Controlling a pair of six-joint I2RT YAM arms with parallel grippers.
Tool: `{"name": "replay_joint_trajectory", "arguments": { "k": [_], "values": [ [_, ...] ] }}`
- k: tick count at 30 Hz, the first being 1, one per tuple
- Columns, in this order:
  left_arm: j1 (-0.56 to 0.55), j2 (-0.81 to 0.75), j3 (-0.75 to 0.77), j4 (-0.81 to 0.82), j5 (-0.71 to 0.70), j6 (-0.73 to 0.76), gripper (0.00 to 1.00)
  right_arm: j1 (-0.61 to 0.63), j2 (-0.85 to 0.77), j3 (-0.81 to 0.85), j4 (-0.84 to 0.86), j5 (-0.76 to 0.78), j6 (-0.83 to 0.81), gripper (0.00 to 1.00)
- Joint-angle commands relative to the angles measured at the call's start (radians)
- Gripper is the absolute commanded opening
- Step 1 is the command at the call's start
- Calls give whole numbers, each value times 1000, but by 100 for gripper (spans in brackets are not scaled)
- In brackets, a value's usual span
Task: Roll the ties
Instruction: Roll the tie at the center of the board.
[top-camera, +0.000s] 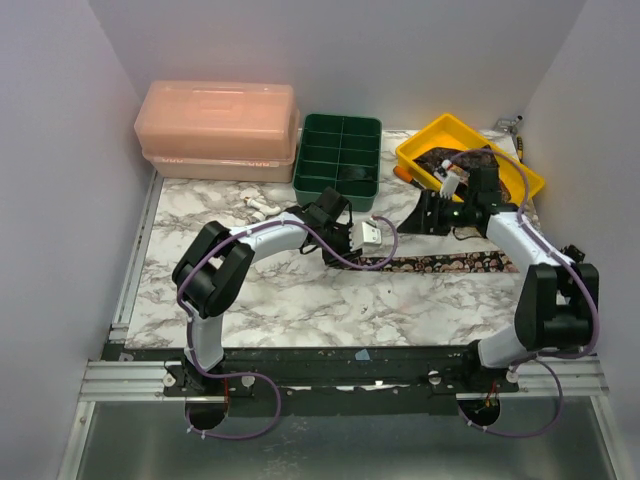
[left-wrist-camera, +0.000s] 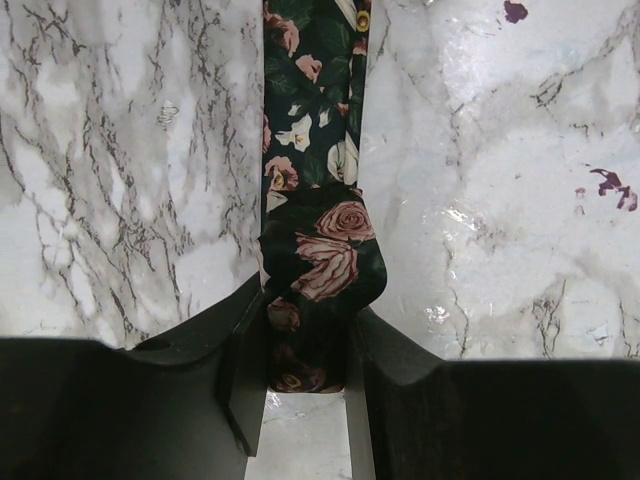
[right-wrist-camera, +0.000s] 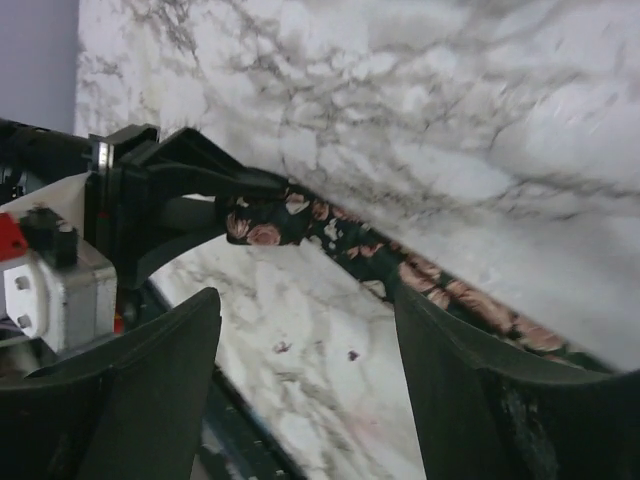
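A dark flowered tie lies flat along the marble surface in front of both arms. The left arm's fingers are partly open around its folded-over end, with the cloth between them. The right arm's fingers stand wide apart close by the strip, holding nothing. A second tie sits bunched in the yellow bin at the back right, beside the green tray.
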Motion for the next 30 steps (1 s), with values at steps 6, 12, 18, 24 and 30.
{"name": "replay_joint_trajectory", "arguments": {
  "k": [6,12,18,24,30],
  "values": [
    [-3,-2,-17,64,-67,-29,33,147,77,-141,280,-107,443,71],
    [-18,2,-24,57,-71,-4,34,243,139,-215,486,-88,562,63],
    [-23,10,-14,49,-81,-4,34,265,243,-193,533,-71,566,60],
    [-24,26,10,27,-88,-7,34,293,297,-181,628,-87,629,55],
    [-24,37,29,8,-88,-8,35,299,353,-135,525,-68,518,41]
  ]
}}
